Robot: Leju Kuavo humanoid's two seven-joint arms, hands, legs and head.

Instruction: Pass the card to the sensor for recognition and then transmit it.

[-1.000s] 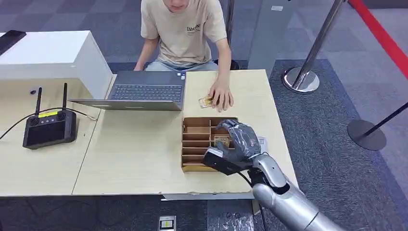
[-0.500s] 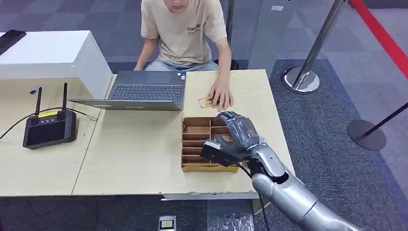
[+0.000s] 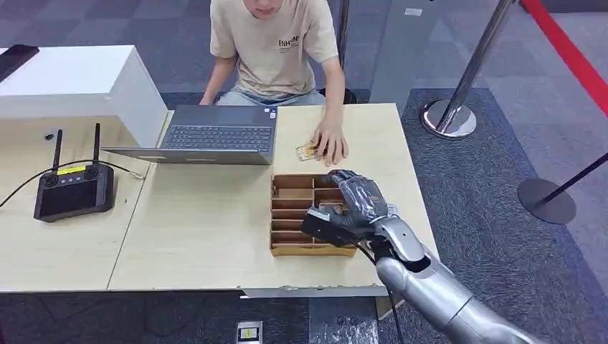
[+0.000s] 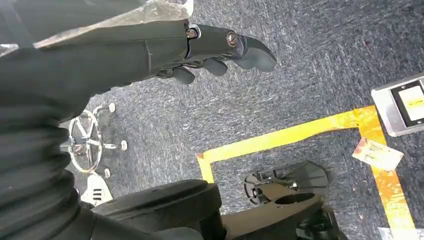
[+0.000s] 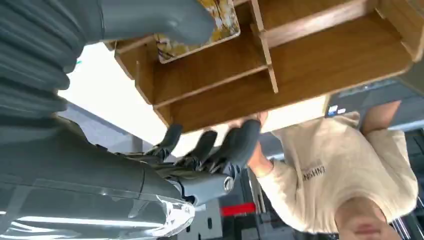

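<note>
the right hand [image 3: 356, 203] hovered over the brown wooden compartment tray [image 3: 290, 215] on the pale wooden desk [image 3: 208, 229], its fingers [image 5: 235, 145] spread apart and grasping nothing. a worn yellow patterned card [image 5: 197, 25] lay in a tray slot just beside the thumb. the left hand [image 4: 210, 47] hung over grey carpet, fingers loosely curled, empty. beyond the fingers, a person's hand [image 3: 330, 143] rested on another card [image 3: 307, 152].

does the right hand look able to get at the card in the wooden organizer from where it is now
Probably yes. The right hand hangs right over the wooden organizer, its compartments open on top, and in the right wrist view the thumb lies next to the card in its slot. Nothing blocks it; the person's hand stays clear of the organizer.
</note>
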